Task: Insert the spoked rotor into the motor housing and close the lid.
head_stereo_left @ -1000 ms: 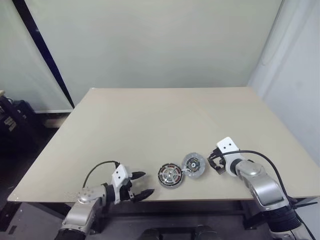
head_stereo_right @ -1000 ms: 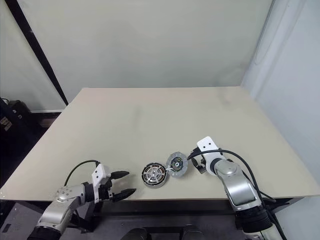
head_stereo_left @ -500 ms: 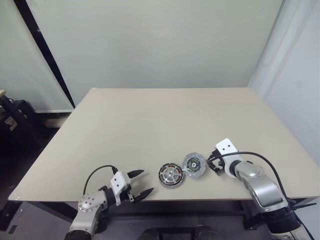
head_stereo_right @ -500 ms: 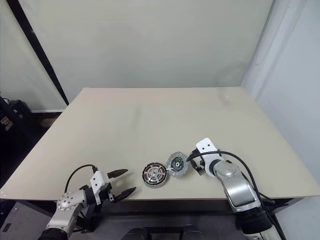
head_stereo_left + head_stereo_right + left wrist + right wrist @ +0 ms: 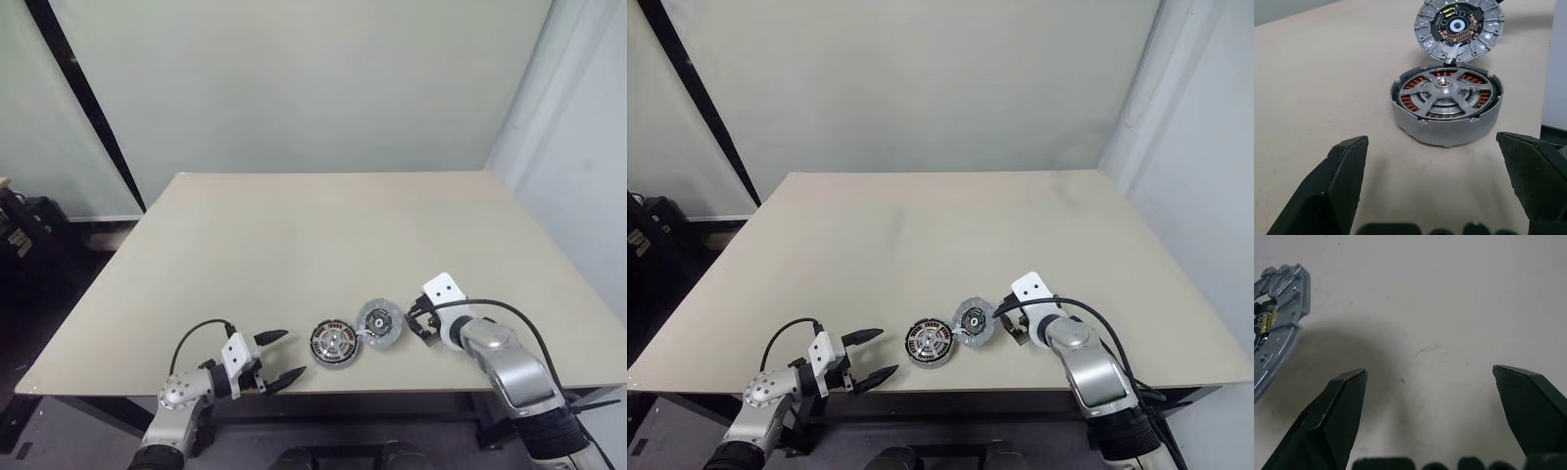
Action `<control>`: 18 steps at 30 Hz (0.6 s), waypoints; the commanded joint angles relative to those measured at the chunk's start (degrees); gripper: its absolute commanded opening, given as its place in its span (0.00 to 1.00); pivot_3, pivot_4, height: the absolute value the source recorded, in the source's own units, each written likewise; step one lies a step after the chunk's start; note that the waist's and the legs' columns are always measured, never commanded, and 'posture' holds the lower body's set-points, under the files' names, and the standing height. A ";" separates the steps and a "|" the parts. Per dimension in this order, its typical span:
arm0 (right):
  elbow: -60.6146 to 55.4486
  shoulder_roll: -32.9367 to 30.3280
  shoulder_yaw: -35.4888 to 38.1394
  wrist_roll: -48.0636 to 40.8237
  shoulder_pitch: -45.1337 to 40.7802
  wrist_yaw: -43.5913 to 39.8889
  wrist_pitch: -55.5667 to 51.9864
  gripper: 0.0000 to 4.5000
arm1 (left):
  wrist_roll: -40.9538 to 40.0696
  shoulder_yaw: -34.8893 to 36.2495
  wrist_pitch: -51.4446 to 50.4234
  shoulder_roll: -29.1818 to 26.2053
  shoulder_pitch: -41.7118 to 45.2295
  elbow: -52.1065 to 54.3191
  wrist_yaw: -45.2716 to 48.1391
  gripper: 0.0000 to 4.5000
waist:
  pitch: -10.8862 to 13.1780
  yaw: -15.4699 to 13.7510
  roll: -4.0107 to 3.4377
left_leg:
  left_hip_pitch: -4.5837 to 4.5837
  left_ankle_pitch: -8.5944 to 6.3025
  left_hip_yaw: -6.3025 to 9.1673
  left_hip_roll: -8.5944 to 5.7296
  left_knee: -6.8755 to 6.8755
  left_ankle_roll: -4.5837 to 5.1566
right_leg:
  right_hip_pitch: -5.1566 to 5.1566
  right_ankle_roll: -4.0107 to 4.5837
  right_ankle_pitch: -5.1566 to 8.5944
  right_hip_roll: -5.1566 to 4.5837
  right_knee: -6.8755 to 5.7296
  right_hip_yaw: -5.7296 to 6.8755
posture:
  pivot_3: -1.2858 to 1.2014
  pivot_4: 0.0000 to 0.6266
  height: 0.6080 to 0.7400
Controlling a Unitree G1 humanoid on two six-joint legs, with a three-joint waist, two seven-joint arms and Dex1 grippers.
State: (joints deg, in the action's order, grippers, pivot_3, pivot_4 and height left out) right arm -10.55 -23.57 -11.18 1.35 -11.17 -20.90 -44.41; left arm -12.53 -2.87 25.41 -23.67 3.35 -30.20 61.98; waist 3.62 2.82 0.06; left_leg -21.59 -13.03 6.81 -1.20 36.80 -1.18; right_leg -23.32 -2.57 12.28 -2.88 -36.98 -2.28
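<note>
The round silver motor housing rests near the table's front edge, copper windings showing. The spoked rotor lies inside it, silver spokes meeting at a hub. The grey lid stands tilted open at the housing's far side, joined to it, its patterned face showing. My left gripper is open, level with the table and a short way left of the housing, with nothing between its fingers. Open as well, my right gripper sits just right of the lid, apart from it.
The beige table stretches far behind the parts. Its front edge runs close below the housing and both grippers. A pale wall stands at the right, dark equipment on the floor at the left.
My left forearm has sunk toward the table edge and its wrist has turned, so the open gripper now lies more level toward the housing. The right arm and the parts have stayed still.
</note>
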 commanded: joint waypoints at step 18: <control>-0.81 0.05 0.18 0.49 -0.77 0.00 1.19 0.99 | -1.39 0.58 -0.90 0.48 0.68 1.63 0.60 1.00 | 0.00 0.00 0.00 | 0.00 0.00 0.00 0.00 0.00 0.00 | 0.00 0.00 0.00 0.00 0.00 0.00 | 0.52 0.00 1.00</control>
State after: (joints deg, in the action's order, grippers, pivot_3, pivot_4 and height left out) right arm -10.55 -23.54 -11.23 1.36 -11.11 -20.91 -44.33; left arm -12.72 -2.94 24.26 -23.21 3.27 -30.19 62.53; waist 3.62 2.82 0.06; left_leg -21.59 -13.03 6.82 -1.20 36.80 -1.18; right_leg -23.32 -2.57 12.28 -2.88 -36.98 -2.28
